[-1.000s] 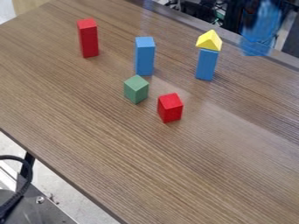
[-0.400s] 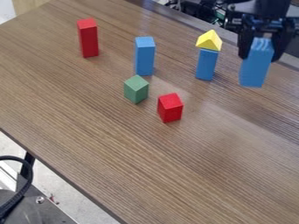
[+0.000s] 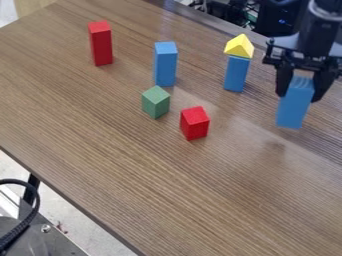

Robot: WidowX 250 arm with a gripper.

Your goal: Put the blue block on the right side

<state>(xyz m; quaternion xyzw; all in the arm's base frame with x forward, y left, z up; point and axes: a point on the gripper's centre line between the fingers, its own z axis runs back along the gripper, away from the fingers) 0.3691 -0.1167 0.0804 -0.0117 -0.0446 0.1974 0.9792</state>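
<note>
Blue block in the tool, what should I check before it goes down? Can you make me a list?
1. Tool has the blue block between its fingers: ok.
2. Held block is on the picture's right side: ok.
3. Held block is apart from the short red block: ok.
4. Yellow triangle sits on top of another blue block: ok.
5. Held block is down on the table: not ok, it looks raised.
6. Exact landing spot: cannot tell.
</note>
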